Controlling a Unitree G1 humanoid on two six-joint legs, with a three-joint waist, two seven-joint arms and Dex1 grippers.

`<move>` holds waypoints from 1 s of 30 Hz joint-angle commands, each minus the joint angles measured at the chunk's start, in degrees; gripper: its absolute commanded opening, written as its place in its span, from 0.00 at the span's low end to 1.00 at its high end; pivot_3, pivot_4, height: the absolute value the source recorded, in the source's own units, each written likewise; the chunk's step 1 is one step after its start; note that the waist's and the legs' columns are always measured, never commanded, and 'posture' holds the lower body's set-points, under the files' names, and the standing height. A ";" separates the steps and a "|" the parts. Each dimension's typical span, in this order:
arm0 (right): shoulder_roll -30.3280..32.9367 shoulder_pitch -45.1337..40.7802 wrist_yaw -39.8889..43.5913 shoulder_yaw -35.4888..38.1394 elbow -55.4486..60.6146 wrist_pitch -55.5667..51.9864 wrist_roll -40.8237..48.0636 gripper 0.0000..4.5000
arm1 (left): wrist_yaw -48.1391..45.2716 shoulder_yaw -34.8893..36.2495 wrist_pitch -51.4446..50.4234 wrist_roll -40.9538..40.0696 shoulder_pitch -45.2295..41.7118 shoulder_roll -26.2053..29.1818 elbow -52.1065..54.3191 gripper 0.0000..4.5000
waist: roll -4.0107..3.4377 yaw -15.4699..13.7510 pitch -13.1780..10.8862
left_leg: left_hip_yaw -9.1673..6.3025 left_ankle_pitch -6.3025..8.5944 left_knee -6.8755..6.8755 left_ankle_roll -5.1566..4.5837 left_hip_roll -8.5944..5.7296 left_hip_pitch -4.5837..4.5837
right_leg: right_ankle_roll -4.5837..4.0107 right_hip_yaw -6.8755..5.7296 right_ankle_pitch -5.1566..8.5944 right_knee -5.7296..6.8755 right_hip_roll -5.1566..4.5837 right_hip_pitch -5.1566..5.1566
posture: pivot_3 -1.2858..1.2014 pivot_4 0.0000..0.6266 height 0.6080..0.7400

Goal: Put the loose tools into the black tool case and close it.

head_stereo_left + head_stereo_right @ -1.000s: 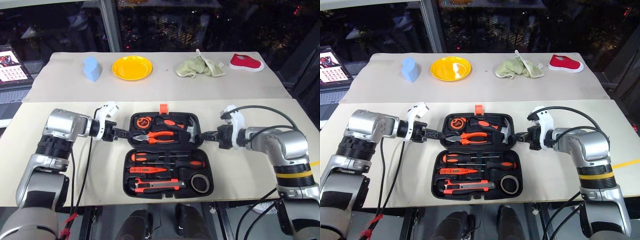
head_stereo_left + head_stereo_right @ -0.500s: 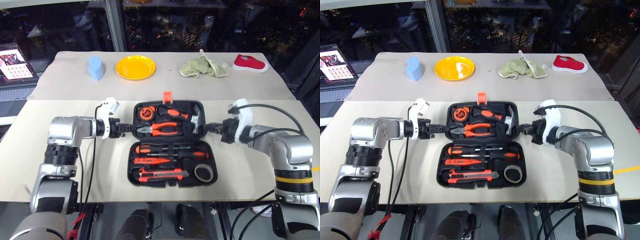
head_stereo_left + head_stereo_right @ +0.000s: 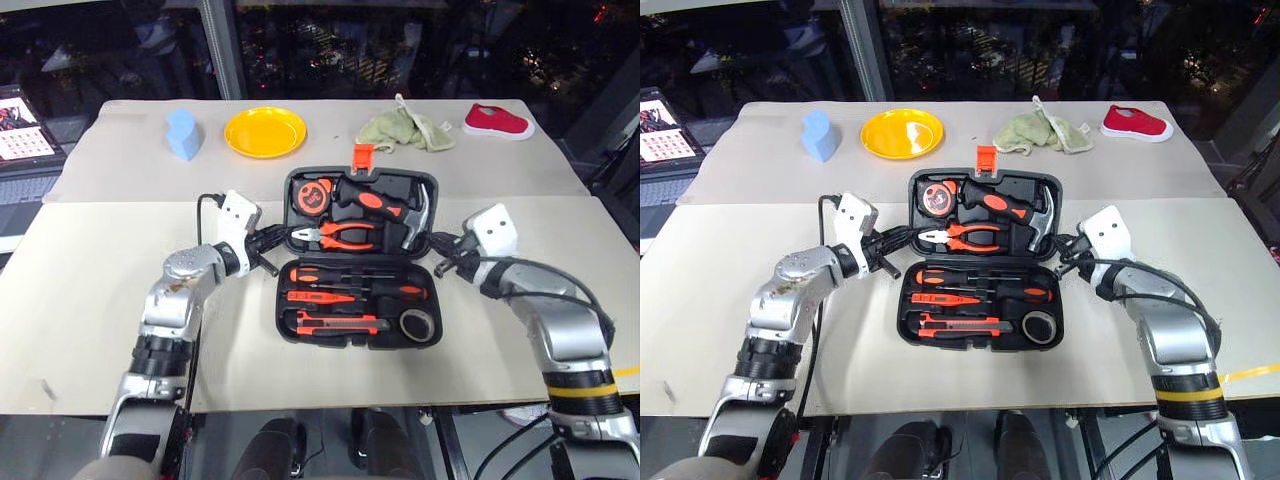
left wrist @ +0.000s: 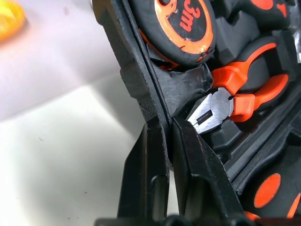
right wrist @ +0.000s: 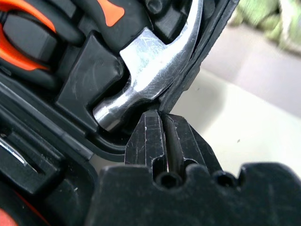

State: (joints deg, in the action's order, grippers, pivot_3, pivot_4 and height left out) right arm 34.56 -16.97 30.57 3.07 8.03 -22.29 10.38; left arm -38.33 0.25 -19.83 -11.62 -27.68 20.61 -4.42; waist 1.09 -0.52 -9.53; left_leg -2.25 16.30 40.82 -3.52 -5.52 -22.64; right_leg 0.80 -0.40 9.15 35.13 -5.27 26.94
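Note:
The black tool case [image 3: 283, 300] lies open on the near table, its lid [image 3: 432, 200] tilted up off the surface with the orange latch [image 3: 363, 155] at the top. My left gripper [image 3: 283, 234] is shut on the lid's left rim [image 4: 141, 80]. On the lid's right rim beside the hammer head [image 5: 155, 80], my right gripper [image 5: 163, 117] is shut as well. In the lower half sit two screwdrivers [image 3: 352, 274], the slim orange tester [image 3: 320, 297], the utility knife [image 3: 335, 322] and the grey tape roll [image 3: 416, 324].
The lid holds a tape measure [image 3: 314, 195], pliers [image 3: 345, 233] and a hammer [image 3: 385, 205]. On the far table are a blue object [image 3: 183, 134], a yellow plate [image 3: 264, 132], a green cloth [image 3: 404, 130] and a red shoe [image 3: 496, 122].
The lid, flat on the table a second ago, now tilts upward. Both grippers have risen and rolled with its side rims in their grip. The camera view has hardly shifted.

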 commanded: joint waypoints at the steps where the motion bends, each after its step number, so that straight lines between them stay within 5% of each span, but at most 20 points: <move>1: -0.04 6.87 -1.86 1.50 4.06 11.37 -4.20 0.00 | 3.00 -0.41 10.60 3.76 5.36 0.10 3.88 0.01 | -0.02 -0.07 0.03 | 0.00 0.00 -0.02 0.00 0.00 0.07 | 0.00 0.02 0.00 -0.01 0.01 -0.07 | 0.52 0.24 1.00; 14: 0.95 18.79 -4.67 0.82 3.27 34.18 -14.13 0.00 | 5.27 0.04 16.97 5.62 10.80 1.28 2.51 0.01 | -0.06 0.15 0.05 | 0.26 0.29 -0.22 -0.43 0.14 1.71 | 0.04 0.21 0.07 -0.11 0.41 -1.59 | 0.52 0.24 1.00; 19: 1.21 24.38 -2.78 0.91 5.70 37.93 -12.77 0.00 | 4.55 0.30 15.51 4.07 14.78 1.62 5.51 0.38 | -0.07 0.07 0.07 | 0.41 0.40 -0.28 -0.42 0.25 2.05 | 0.07 0.45 0.12 -0.13 0.54 -1.85 | 0.52 0.24 1.00; 20: 1.43 25.68 -2.08 1.36 7.13 37.75 -11.59 0.17 | 4.56 0.53 15.16 3.85 15.70 1.87 6.40 0.46 | -0.07 0.02 0.07 | 0.48 0.47 -0.41 -0.53 0.26 2.19 | 0.10 0.54 0.15 -0.14 0.55 -1.92 | 0.52 0.24 1.00; 26: 6.59 38.94 6.40 8.78 21.59 31.02 1.51 0.61 | 4.35 5.87 10.73 0.91 22.71 6.00 12.47 0.95 | -0.09 0.01 0.08 | 0.72 0.52 -0.83 -0.60 0.38 2.40 | 0.14 0.90 0.30 -0.17 0.59 -1.88 | 0.52 0.24 1.00; 30: 13.93 48.91 16.52 20.02 29.53 15.43 20.57 0.93 | 2.23 10.94 6.45 -2.16 22.49 11.04 10.52 1.00 | 0.05 -0.16 0.03 | 0.83 0.53 -0.72 -0.62 0.47 2.43 | 0.63 0.96 0.59 -0.21 0.39 -2.00 | 0.52 0.24 1.00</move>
State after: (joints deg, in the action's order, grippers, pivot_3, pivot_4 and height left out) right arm 46.68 28.78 42.17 17.39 32.92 -0.82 21.59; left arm -35.19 7.82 -12.58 -11.91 -4.10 29.54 5.79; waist 1.15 -0.69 -9.50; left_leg -1.42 16.83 40.11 -4.13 -5.02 -20.20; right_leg 1.44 0.57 9.75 34.90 -4.87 24.90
